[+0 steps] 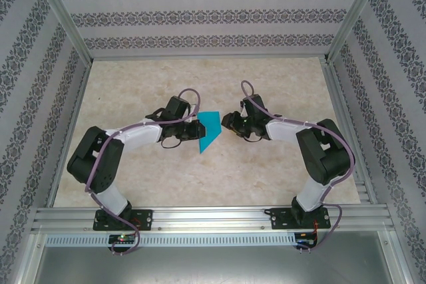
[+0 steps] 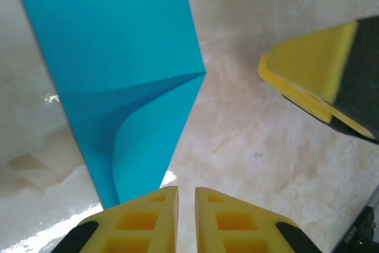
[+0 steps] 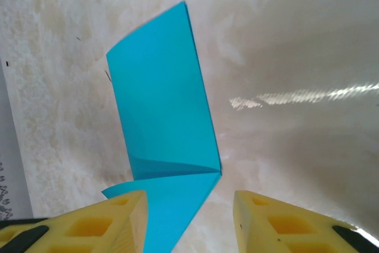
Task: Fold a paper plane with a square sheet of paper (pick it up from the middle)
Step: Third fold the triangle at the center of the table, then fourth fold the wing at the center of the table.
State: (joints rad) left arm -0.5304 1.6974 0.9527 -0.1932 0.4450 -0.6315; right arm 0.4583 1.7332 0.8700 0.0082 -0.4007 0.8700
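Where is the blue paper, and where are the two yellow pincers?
blue paper (image 1: 210,128), top view, its middle.
left pincer (image 2: 186,194), left wrist view, between its fingertips.
right pincer (image 3: 189,199), right wrist view, between its fingertips.

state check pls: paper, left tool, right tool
paper: partly folded to a point, flap creased but still bulging, lying on the table
left tool: open a slit, nothing in the gap, paper beside it
right tool: open wide, paper's end in the gap, not gripped
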